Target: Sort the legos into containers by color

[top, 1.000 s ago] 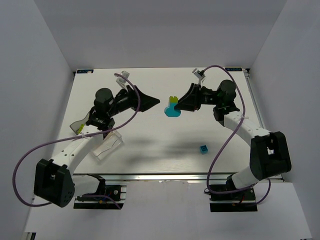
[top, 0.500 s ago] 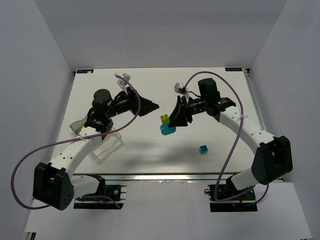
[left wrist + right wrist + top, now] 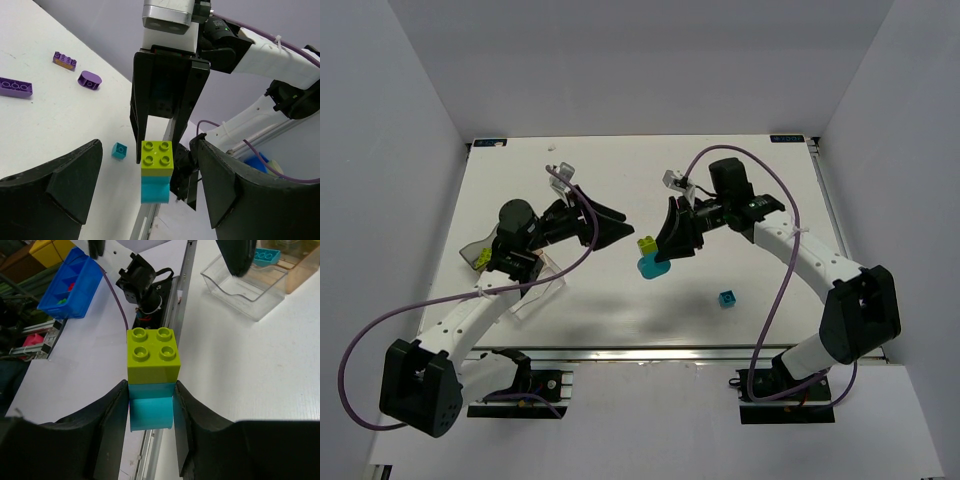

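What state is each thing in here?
right gripper: shut on brick stack
left gripper: open, jaws just short of the stack, apart from it
brick stack: lime on cyan, joined, held above the table
small cyan brick: loose on the table
purple bricks: loose on the table

A lime green four-stud plastic brick (image 3: 152, 356) sits stacked on a cyan-blue brick (image 3: 151, 412), both held aloft. A small cyan brick (image 3: 726, 298) and three purple pieces (image 3: 15, 87) lie loose; a clear plastic container (image 3: 240, 287) holds another cyan brick (image 3: 265, 256).
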Available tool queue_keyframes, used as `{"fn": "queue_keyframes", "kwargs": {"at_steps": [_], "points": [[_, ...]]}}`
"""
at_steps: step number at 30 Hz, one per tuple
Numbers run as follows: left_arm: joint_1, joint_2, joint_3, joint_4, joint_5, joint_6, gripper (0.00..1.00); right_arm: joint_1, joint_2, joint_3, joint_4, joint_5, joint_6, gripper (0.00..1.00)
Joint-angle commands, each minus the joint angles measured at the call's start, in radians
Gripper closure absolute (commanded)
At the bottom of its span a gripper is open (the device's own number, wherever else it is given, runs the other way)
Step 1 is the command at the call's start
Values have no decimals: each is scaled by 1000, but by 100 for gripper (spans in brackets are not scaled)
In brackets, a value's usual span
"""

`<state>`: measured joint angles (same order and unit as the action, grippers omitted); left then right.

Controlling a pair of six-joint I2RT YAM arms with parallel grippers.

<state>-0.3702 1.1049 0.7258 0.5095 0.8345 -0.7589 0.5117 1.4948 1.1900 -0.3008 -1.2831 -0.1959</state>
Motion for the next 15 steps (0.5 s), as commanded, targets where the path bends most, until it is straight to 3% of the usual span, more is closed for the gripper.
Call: {"fn": "queue_keyframes", "kwargs": {"at_steps": [1,15], "points": [[-4,-20,-16,69,25,-29,14,17,4,40,68,-50,42,100],[-61,24,-16,60,25,-36,15,31,25,39,135,-32,104,100]]}}
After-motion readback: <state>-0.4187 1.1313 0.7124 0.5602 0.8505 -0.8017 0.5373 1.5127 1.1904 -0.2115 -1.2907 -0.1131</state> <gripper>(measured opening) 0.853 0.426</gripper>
